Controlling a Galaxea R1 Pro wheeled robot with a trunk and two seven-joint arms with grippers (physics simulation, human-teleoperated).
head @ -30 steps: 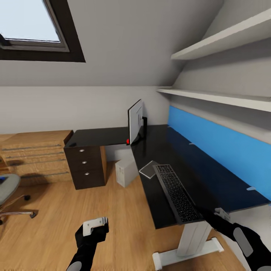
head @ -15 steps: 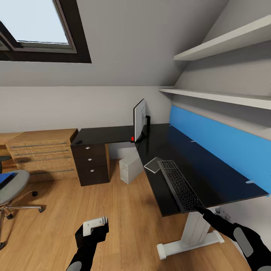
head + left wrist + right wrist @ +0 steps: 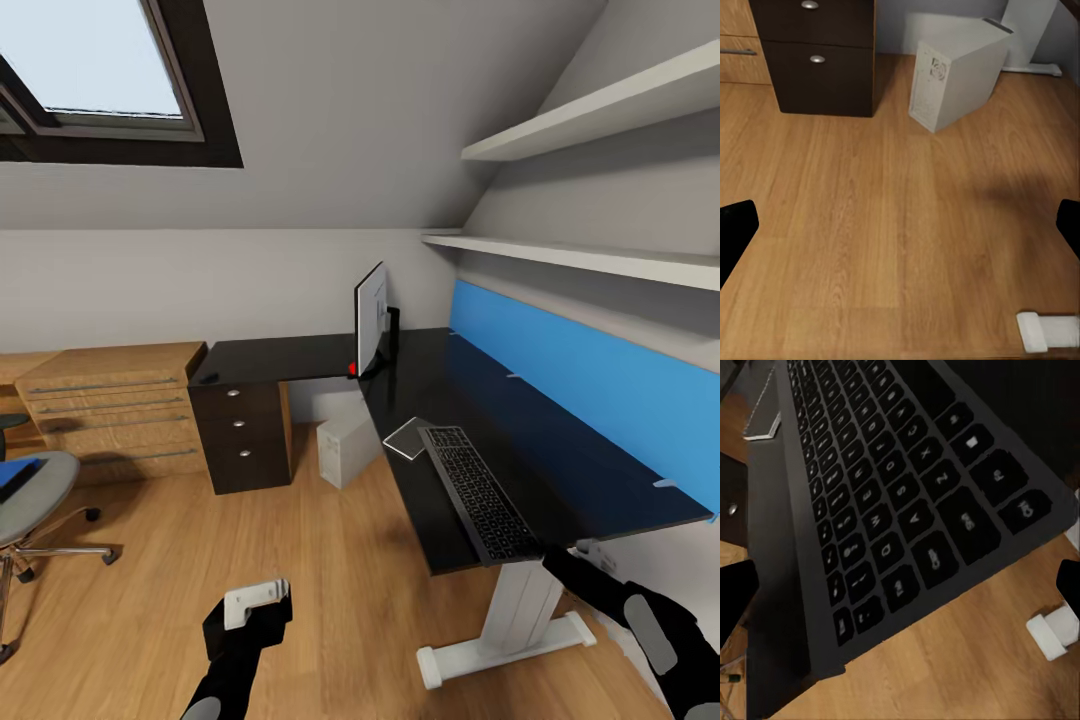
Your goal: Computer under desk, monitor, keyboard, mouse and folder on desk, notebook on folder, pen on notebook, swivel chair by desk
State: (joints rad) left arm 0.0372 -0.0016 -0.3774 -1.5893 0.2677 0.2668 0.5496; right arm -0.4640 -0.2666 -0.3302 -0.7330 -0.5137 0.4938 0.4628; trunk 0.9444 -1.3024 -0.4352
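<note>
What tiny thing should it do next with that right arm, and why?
Probably ease the right gripper forward onto the keyboard's near end. That end overhangs the desk edge, far from the monitor, and the open jaws sit just short of it.

Attic home office: skylight (image 3: 95,75), sloped walls, desk (image 3: 520,440), monitor (image 3: 371,320), keyboard (image 3: 480,492), wall shelves (image 3: 600,262).

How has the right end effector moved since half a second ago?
Yes: the right end effector drew back from the keyboard's near end, toward the robot.
</note>
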